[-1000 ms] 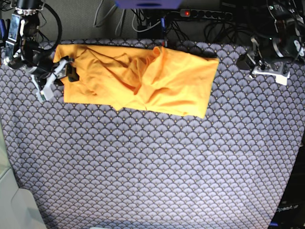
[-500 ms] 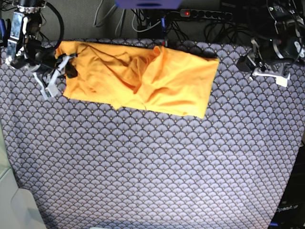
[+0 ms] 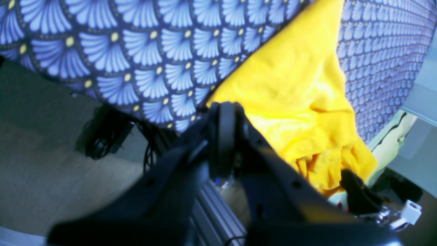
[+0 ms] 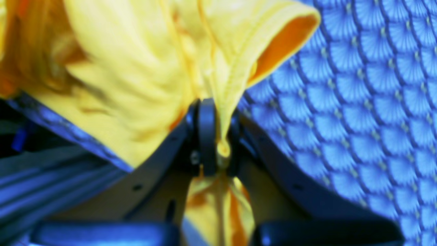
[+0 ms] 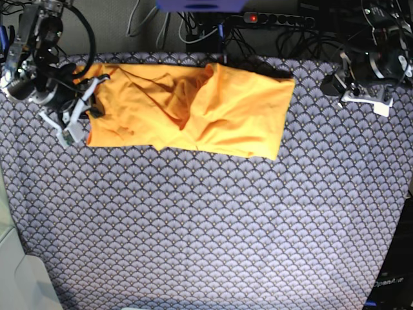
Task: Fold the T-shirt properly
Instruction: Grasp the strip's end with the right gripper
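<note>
The T-shirt (image 5: 193, 110) is yellow-orange and lies rumpled along the far side of the table, partly folded over itself. My right gripper (image 5: 92, 106) is at its left edge. In the right wrist view this gripper (image 4: 218, 136) is shut on a bunched fold of the T-shirt (image 4: 136, 68), with cloth hanging out behind the fingers. My left gripper (image 5: 361, 90) hovers at the table's far right, apart from the shirt. Seen from the left wrist, that gripper (image 3: 227, 109) is shut with nothing between its fingers, and the T-shirt (image 3: 300, 95) lies beyond it.
A patterned cloth (image 5: 206, 226) with blue-grey fans covers the whole table. Behind the far edge are a power strip (image 5: 271, 18) and tangled cables. A pale object (image 5: 19, 278) sits past the near-left corner.
My right gripper has shut on the shirt's left edge, which now bunches and is drawn up toward it. The left arm has barely moved.
</note>
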Controlling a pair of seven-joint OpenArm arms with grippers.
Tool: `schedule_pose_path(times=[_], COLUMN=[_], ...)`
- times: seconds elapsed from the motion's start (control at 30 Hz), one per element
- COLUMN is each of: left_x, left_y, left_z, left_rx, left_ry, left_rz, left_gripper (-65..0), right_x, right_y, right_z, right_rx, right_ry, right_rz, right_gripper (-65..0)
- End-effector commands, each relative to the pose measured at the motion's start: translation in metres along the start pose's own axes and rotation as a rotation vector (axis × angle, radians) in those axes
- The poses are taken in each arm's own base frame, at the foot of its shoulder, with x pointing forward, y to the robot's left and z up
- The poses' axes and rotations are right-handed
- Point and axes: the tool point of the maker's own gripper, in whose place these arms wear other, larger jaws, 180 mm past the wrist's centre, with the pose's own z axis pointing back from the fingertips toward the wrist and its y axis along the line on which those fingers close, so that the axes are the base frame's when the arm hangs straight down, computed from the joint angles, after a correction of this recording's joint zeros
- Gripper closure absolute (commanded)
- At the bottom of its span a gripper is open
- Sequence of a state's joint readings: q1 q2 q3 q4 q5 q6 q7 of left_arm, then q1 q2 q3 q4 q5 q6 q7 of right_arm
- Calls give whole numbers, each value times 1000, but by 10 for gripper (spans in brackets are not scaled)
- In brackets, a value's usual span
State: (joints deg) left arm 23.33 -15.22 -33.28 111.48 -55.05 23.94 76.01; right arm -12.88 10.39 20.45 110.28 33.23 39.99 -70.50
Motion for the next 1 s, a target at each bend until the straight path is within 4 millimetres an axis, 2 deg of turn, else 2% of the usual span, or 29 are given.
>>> schedule_pose_path(times=[0.0,0.13,0.3,0.4,0.5,0.7,0.77,0.87,0.97], left_x=[6,14,24,29,31,46,50,54,50], left_y=[-4,0,3,-4,2,19,22,16,17], left_z=[5,4,4,4,-2,-28,-35,-52,-67], left_rx=[-12,30,71,45,58,115,129,125,153], left_ry=[-18,-50,-92,-102,-96,-80,-74,-65,-46], left_rz=[-20,-39,-80,-164,-186,-169,-198,-209,-198], left_gripper=[0,0,0,0,0,0,0,0,0], right_x=[11,21,30,35,44,50,52,57,62], right_y=[0,12,14,16,20,34,47,62,84], right_z=[4,1,-1,-2,-5,-10,-14,-19,-25], right_rx=[-5,12,12,17,28,63,97,136,190], right_ry=[-30,-37,-18,-27,-54,-60,-63,-73,-85], right_rz=[16,6,9,6,-3,17,27,31,39], right_gripper=[0,0,0,0,0,0,0,0,0])
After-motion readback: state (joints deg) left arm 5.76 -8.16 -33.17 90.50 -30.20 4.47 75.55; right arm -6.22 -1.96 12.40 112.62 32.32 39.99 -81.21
